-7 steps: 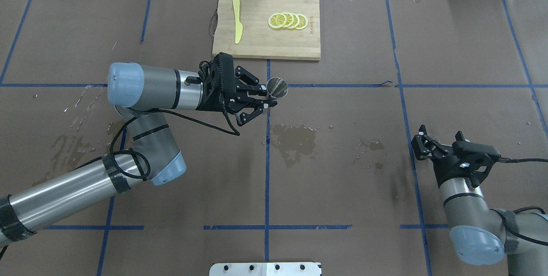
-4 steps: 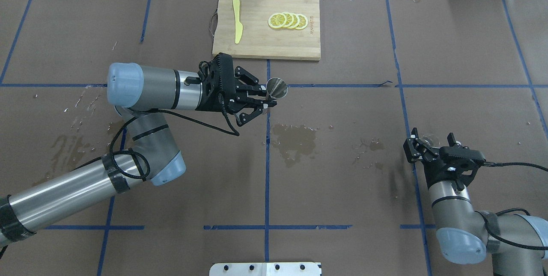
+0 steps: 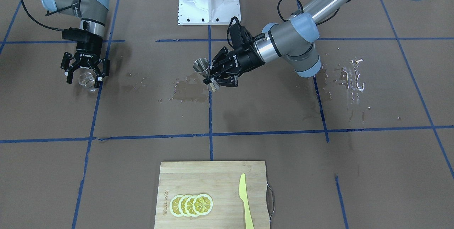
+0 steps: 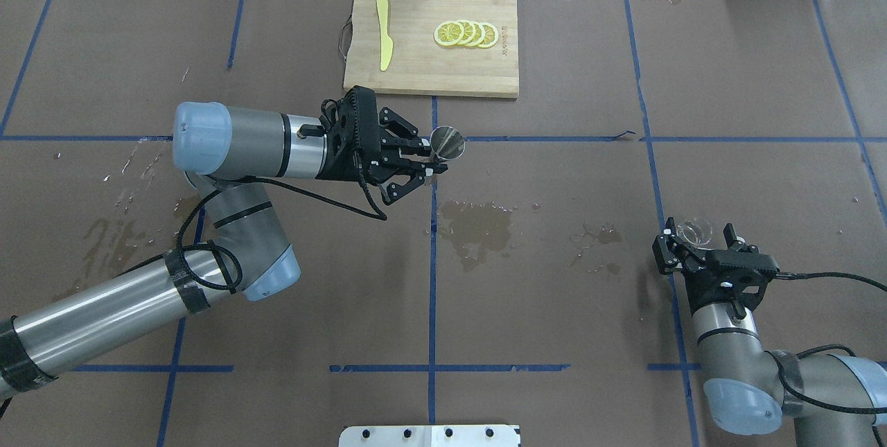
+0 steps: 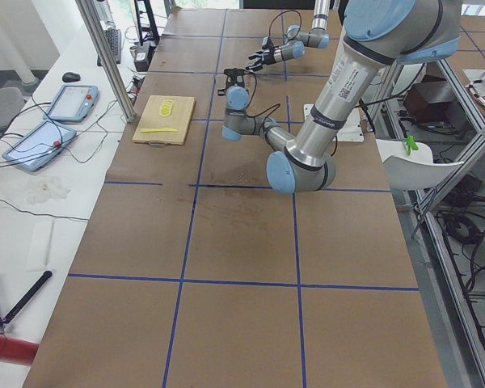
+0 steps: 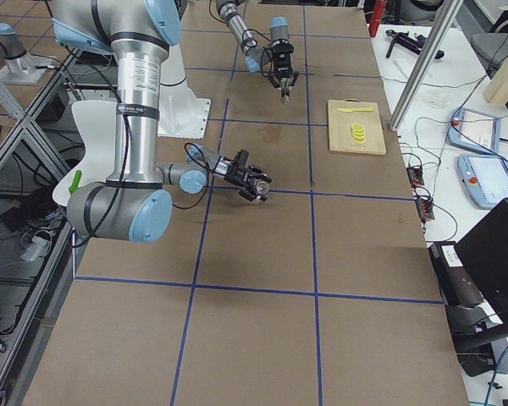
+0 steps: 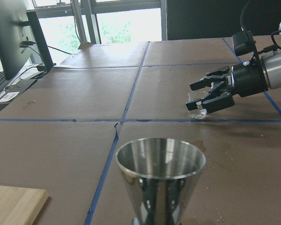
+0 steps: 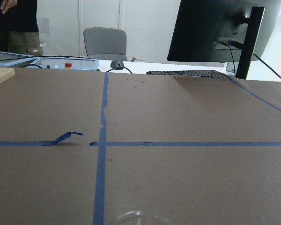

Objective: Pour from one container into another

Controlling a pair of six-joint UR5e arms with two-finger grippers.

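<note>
Facing the robot, the step in hand looks like the grasp before the pour: the right gripper (image 3: 84, 77) hangs over the glass (image 3: 86, 81) with its jaws spread wide, one finger on each side and neither touching it. The left gripper (image 3: 212, 76) is clamped on the waist of the jigger (image 3: 201, 66), well apart from the glass, near a wet patch (image 3: 188, 92) on the table (image 3: 248, 115). From overhead, the glass (image 4: 695, 229) stands between the right fingers with a gap on both sides, and the jigger (image 4: 448, 141) shows its open mouth. The two side views are too small to add anything. The left wrist camera shows the jigger (image 7: 160, 173) upright, with the glass far across the table. The right wrist camera catches only the glass rim (image 8: 136, 218) at the bottom edge. Next, the right jaws would need to close on the glass, lift it level and carry it to the jigger.
</note>
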